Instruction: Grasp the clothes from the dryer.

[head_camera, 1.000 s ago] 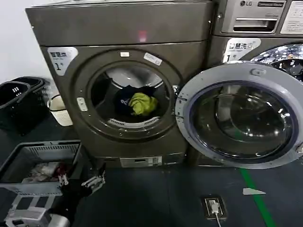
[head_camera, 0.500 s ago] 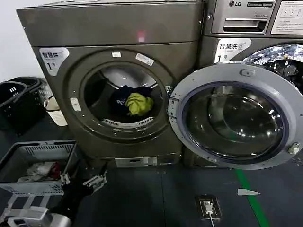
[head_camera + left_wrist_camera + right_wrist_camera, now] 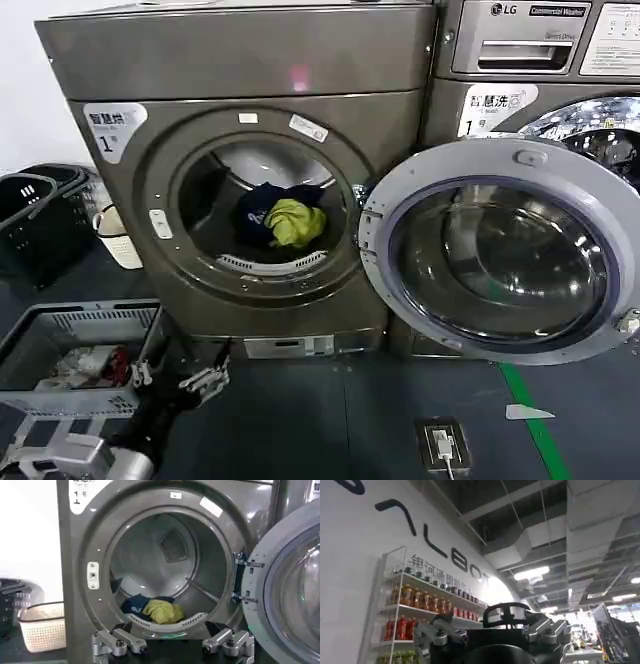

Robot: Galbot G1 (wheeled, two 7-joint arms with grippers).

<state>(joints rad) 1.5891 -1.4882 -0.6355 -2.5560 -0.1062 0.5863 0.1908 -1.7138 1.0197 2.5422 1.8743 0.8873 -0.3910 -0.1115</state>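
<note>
The dryer is a bronze-grey front loader with a label numbered 1, and its round door is swung open to the right. The clothes lie at the drum's front lip: a lime garment against a dark navy one. My left gripper hangs low in front of the dryer, below the porthole, open and holding nothing. In the left wrist view that gripper sits just under the lime garment and navy garment. My right gripper is parked, pointing up at a ceiling, fingers apart.
A grey basket with red and white items stands on the floor beside my left arm. Black baskets and a white basket stand left of the dryer. The LG machine is behind the open door. A floor socket lies ahead.
The head view has shifted a little sideways. My left gripper has crept slightly up toward the porthole. The clothes have not moved.
</note>
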